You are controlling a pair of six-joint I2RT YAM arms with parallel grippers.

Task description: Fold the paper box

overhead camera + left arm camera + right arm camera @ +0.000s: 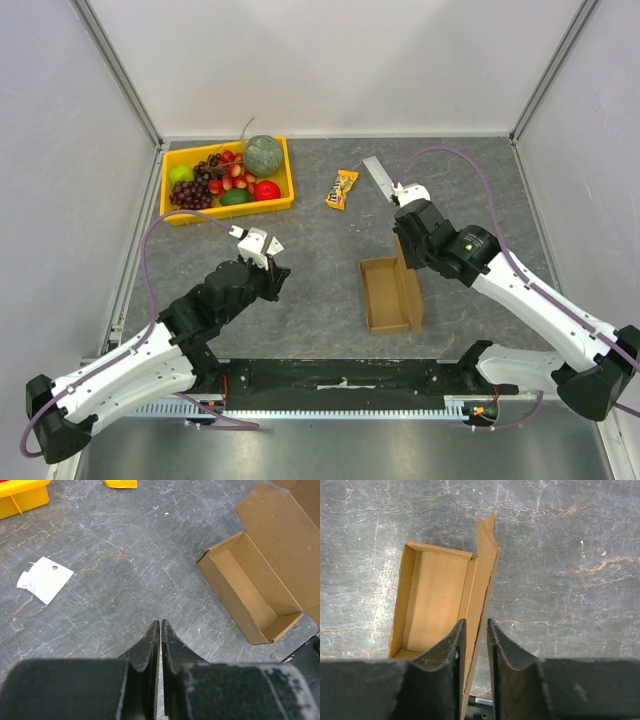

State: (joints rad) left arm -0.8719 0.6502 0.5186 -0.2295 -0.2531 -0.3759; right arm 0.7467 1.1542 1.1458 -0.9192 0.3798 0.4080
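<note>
- While the right gripper (476, 622) hangs over the box (437, 600), its jaws stand a little apart and straddle the top edge of the lid (485, 565).
- Lid: upright on its long edge, running between the two fingers and on ahead of them. A sliver of space shows between it and the right-hand finger; contact with the other finger cannot be told.
- Box: brown cardboard, walls raised, open at the top, nothing inside. It sits on the table (320, 270) just left of the right gripper's fingers and below them.
- Left gripper (160, 622): jaws pressed together with only a hairline slit between them, holding nothing, well above bare table.
- From the left gripper, the box lies ahead and to the right, well apart.
- White scrap (45, 579): flat on the table, ahead and to the left of the left gripper.
- Yellow tray (228, 211) of fruit: ahead and to the left of the left gripper, near the back wall.
- Orange packet (342, 188) and grey bar (380, 178): beyond the right gripper, side by side but apart.
</note>
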